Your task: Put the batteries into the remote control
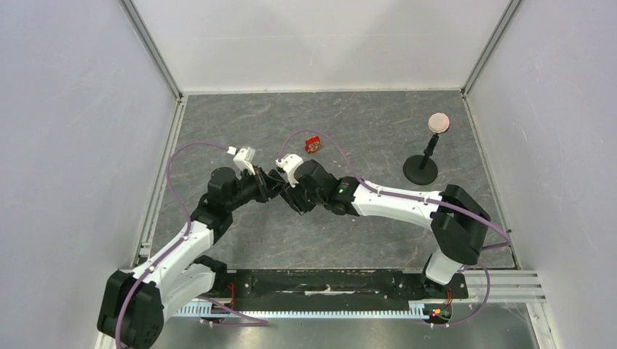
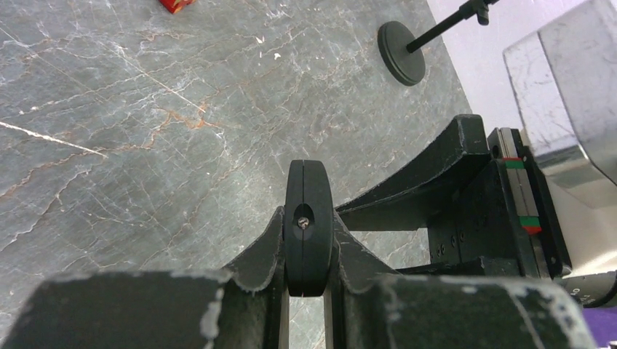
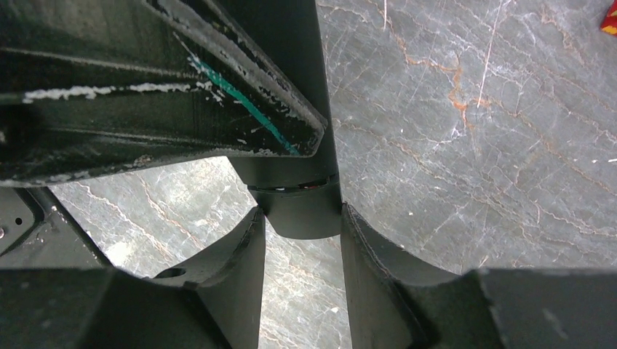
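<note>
The left pincer (image 2: 307, 225) was clamped shut on the broad faces of the remote control (image 2: 308, 185), which was held up off the table with its end facing that wrist's camera. The right pincer (image 3: 300, 218) met it head-on from the opposite side, its jaws set wider and pressed against both flanks of the same black bar. The two pincers were nearly touching over the middle of the grey marbled table (image 1: 378, 233).

A black round-based stand (image 1: 420, 169) carrying a tan disc stood well out on the right pincer's side, toward the far corner and apart from the work. A small red-and-white box (image 1: 313, 143) lay just beyond the right pincer, toward the back wall.

The batteries appeared in none of the three views, neither on the table nor in either pincer. The remote's compartment was hidden behind the fingers, so whether the cells were already seated could not be told.

With both pincers busy on the remote and none free for a cell, the job looked either at the stage of opening or closing the cover, or of steadying the body. If loading was left, one pincer would first need to let go.
</note>
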`<move>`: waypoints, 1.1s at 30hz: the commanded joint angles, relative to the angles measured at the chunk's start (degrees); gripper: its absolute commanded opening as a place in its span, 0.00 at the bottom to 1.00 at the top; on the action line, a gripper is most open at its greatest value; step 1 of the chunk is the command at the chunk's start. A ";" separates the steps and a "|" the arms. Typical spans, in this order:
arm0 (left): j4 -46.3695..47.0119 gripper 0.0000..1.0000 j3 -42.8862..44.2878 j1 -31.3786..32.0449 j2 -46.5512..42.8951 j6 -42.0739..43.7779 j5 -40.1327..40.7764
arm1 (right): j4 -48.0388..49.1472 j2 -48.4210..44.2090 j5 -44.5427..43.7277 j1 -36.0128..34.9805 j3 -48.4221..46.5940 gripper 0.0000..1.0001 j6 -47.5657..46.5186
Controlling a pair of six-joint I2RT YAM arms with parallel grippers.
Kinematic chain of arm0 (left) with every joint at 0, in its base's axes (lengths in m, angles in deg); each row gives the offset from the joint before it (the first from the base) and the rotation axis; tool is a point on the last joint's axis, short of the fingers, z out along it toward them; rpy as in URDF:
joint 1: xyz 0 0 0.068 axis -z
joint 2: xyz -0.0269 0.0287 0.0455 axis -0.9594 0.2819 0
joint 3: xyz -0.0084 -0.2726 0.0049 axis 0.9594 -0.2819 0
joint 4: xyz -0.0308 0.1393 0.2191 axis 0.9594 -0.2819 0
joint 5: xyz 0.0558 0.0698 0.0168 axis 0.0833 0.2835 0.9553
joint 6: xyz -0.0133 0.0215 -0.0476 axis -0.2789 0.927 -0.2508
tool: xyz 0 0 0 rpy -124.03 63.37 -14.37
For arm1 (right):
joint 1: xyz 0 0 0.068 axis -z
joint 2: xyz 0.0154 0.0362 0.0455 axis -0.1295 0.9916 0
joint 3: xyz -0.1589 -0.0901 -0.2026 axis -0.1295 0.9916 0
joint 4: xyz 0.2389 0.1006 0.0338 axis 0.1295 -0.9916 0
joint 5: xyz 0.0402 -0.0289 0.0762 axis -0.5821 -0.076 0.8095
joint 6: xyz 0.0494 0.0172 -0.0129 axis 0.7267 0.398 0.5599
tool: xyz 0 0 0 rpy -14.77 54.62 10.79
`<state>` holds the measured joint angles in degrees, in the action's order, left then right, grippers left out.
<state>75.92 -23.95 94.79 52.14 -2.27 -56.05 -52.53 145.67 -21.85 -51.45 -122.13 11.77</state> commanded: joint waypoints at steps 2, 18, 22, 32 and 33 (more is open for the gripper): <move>-2.48 0.02 2.04 4.23 0.35 -0.61 -7.57 | 10.80 0.79 -2.33 1.14 -6.36 0.40 2.12; -8.08 0.02 5.35 4.32 -0.13 -2.43 -3.45 | 11.78 -1.30 -0.67 3.17 -4.80 0.42 4.80; -8.80 0.02 9.50 4.23 0.21 -8.96 -5.21 | 8.12 -0.24 0.70 3.41 -4.68 0.43 3.41; -10.77 0.02 15.41 0.47 3.07 -20.55 -10.99 | 6.98 -2.22 -2.30 3.70 -2.72 0.48 0.87; -10.61 0.02 15.68 0.16 3.17 -21.56 -11.52 | 6.64 -2.35 -2.62 3.70 -2.99 0.48 0.67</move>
<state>62.80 -12.85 94.62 55.62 -10.97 -52.77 -52.20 143.83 -19.73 -48.94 -123.42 13.89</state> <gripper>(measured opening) 0.205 0.478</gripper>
